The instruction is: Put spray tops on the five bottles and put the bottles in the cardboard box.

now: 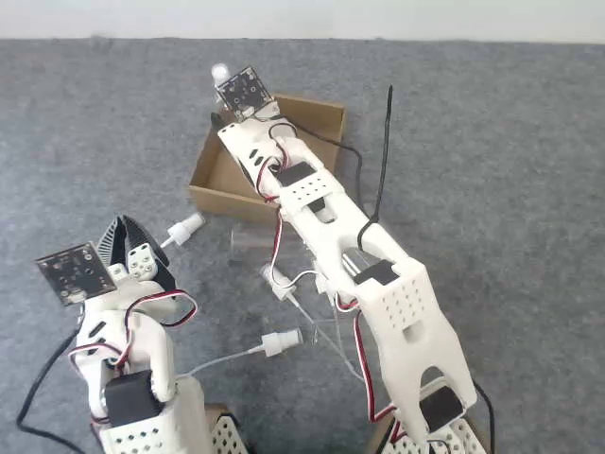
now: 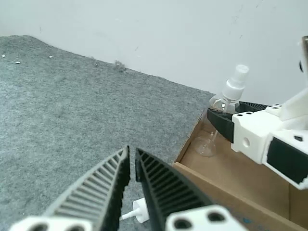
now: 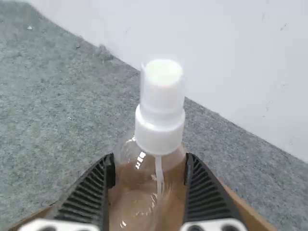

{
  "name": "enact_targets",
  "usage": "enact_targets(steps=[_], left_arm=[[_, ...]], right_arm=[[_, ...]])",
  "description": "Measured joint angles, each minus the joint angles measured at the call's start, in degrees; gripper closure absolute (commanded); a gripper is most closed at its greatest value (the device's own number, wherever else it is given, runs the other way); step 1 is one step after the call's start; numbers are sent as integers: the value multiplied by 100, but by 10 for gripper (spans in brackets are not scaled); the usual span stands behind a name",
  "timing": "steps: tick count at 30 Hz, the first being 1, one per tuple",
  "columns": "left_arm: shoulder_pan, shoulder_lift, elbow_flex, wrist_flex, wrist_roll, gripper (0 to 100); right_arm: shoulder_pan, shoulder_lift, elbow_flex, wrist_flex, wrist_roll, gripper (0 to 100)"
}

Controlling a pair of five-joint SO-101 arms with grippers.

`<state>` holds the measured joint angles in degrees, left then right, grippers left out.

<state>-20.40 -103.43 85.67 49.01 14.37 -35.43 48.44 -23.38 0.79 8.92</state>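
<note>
**Capped bottle hanging at the box corner: a loose release is risking a tip-over**

Nearest the bases, the left arm's black ribbed claw is sitting almost closed, gripping nothing, just above a loose white plastic spray top lying on the grey carpeted table. Two more white spray tops with long thin dip tubes are lying between the arms, close under the right arm's white body and its trailing wires. A retreat by that arm is likely to be dragging a tube or flicking a top out of reach.

Farther off, the right arm's black claw is gripping a clear plastic bottle by its shoulder, with a white spray cap already on its neck. It is holding the bottle upright at the far corner of the open brown cardboard box, close to the wall. Whether the base is touching the box floor cannot be told. Opening too early is risking the bottle catching the rim and toppling out onto the carpet — and the slick, rounded plastic is inviting a slip inside the jaws.
</note>
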Motion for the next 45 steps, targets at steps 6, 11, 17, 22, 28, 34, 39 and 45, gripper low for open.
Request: enact_targets(steps=[6,11,17,22,28,34,39,45], left_arm=[[0,0,0,0,0,987],[0,0,0,0,0,987],[0,0,0,0,0,987],[0,0,0,0,0,987],[0,0,0,0,0,987],[0,0,0,0,0,987],[0,0,0,0,0,987],[0,0,0,0,0,987]], right_arm=[[0,53,-9,-211,0,991],[35,53,-9,-334,0,991],[141,62,-9,-607,0,989],[141,237,-185,-607,0,989],[141,870,-941,-501,0,987],[141,1231,-1749,158,0,847],[123,1240,-1873,510,-9,816],[123,1240,-1873,589,-9,813]])
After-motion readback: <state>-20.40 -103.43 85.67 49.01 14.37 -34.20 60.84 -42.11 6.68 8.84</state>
